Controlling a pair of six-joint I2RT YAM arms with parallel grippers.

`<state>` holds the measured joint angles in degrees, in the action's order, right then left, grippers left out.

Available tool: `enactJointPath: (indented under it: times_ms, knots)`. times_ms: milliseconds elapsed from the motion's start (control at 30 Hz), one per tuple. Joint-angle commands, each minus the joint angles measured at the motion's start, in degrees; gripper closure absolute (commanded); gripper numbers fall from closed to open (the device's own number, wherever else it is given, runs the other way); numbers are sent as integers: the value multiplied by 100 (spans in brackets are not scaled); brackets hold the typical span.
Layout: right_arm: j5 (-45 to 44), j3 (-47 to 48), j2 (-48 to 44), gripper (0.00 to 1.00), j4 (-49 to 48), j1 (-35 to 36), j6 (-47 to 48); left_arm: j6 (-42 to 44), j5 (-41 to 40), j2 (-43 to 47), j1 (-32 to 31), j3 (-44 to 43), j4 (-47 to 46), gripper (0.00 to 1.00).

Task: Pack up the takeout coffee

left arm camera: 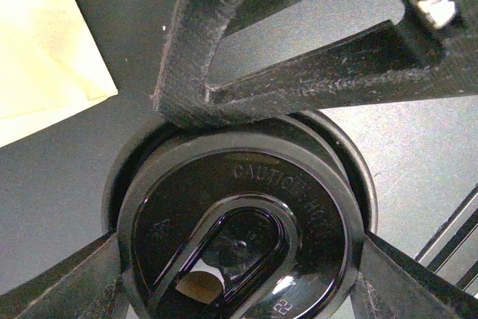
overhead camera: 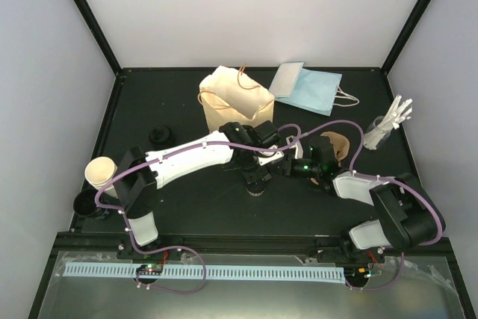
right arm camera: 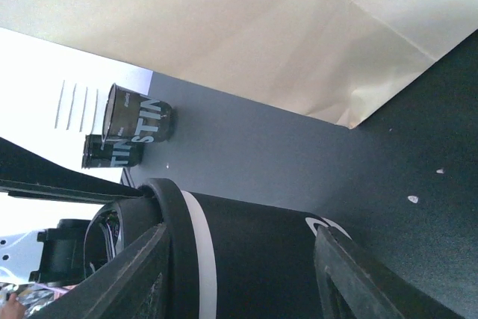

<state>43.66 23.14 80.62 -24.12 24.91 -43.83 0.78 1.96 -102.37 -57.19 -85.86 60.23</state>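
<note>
status: not packed. takeout coffee [left arm camera: 239,237], a small paper cup with round black plastic lid, sits mid-frame in the top view, outside the tan paper bag [overhead camera: 235,101] above it. left gripper [left arm camera: 239,285] clamps the lid rim; right gripper [right arm camera: 246,274] pinches the cup wall. remaining: lift, insert.

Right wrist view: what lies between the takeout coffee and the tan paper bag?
Only bare table separates takeout coffee and paper bag, shown in right wrist view.

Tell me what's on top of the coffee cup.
A black lid marked CAUTION HOT, with the left gripper closed around it. The lid hides whatever is inside.
</note>
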Motion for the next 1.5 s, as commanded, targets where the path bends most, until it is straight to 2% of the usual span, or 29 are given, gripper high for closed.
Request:
enactJointPath:
  times_ms: [0,300,567,967,1167,1467]
  knots:
    - [-516,-432,314,46,971,366,144,7,784,-527,-240,317,30,25]
    - [-665,-656,198,47,971,392,182,-51,776,-521,-240,379,-31,24]
    - [-1203,-259,-922,45,2102,322,514,-73,697,-486,-240,441,-19,24]
    - [-1180,-151,-2136,44,3052,-141,818,-128,641,-494,-240,378,5,25]
    - [-1554,-71,-2936,42,3607,-289,945,-178,622,-488,-240,280,54,25]
    - [-2040,177,-3474,39,4205,-291,1198,-253,513,-378,-240,-11,204,12]
